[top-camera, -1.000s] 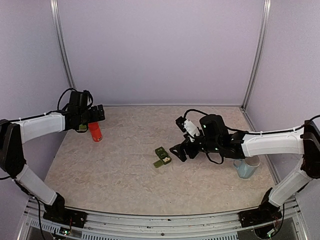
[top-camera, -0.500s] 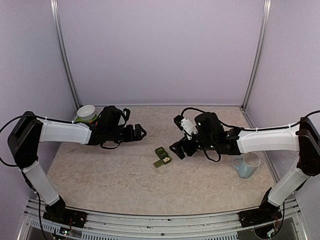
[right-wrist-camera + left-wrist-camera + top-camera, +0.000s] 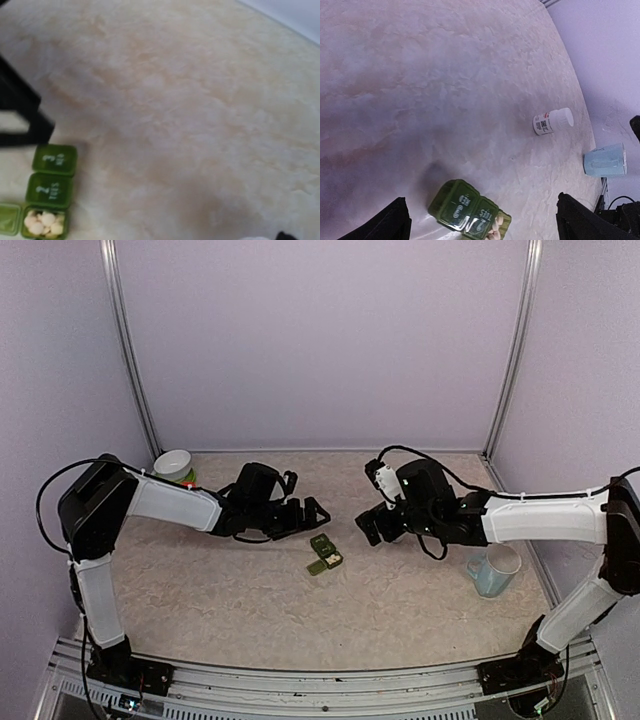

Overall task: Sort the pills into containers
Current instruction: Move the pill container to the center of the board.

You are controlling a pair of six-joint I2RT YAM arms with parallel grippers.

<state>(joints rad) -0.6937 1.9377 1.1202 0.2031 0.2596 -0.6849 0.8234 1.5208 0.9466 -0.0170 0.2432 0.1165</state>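
Observation:
The containers [image 3: 324,553] are a dark green strip lying mid-table; two lids are shut and the end compartment is open. Pale pills [image 3: 42,222] lie in that open compartment, its lid [image 3: 9,218] flipped aside. My left gripper [image 3: 315,510] hovers just left of and behind the strip. In the left wrist view its fingers stand wide apart, and the containers [image 3: 465,210] lie untouched below the open left gripper [image 3: 481,199]. My right gripper [image 3: 368,528] hangs open to the strip's right, holding nothing. Its own fingers fall almost wholly outside the right wrist view.
A white pill bottle [image 3: 552,121] stands upright beyond the strip. A pale blue mug [image 3: 493,572] stands at the right under the right arm. A white bowl [image 3: 173,463] with a red object [image 3: 188,477] beside it sits at the back left.
The left arm swung from the back left to the middle, stopping beside the strip, no longer near the red object. The right gripper drew back slightly to the right.

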